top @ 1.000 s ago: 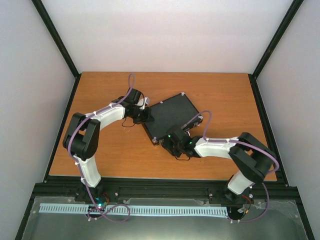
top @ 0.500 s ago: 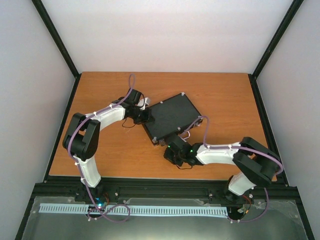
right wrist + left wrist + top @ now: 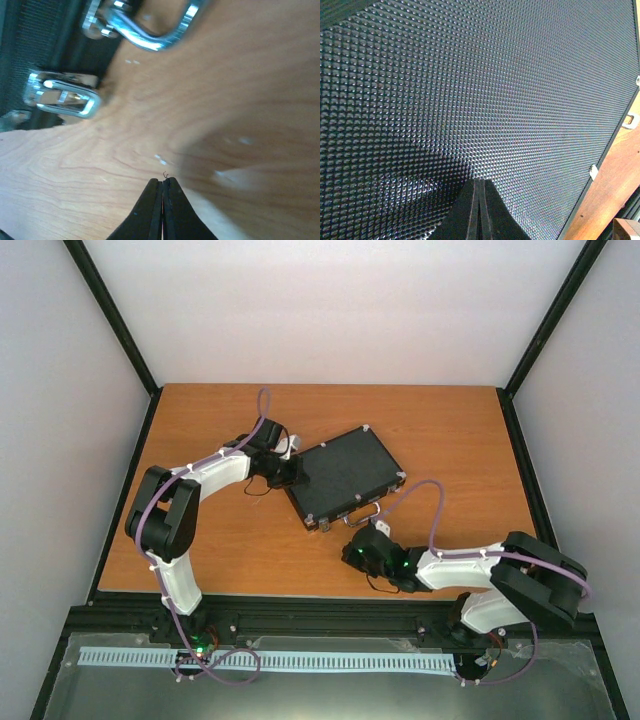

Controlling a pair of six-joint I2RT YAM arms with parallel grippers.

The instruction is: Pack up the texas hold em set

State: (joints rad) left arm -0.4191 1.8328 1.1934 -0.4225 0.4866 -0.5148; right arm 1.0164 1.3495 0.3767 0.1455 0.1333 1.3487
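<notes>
The briefcase (image 3: 343, 477) is apparently steadied at 9 o'clock by the left gripper (image 3: 287, 471), fingers closed; the right gripper (image 3: 352, 540), fingers closed empty, is positioned at 6 o'clock.

You've got an orange-brown wooden surface (image 3: 440, 430) with the closed black briefcase (image 3: 345, 472) lying flat on it near the middle, skewed, silver handle (image 3: 366, 511) side facing your near edge.

Right claw (image 3: 163, 182) shut and drew back from briefcase (image 3: 343, 472).
</notes>
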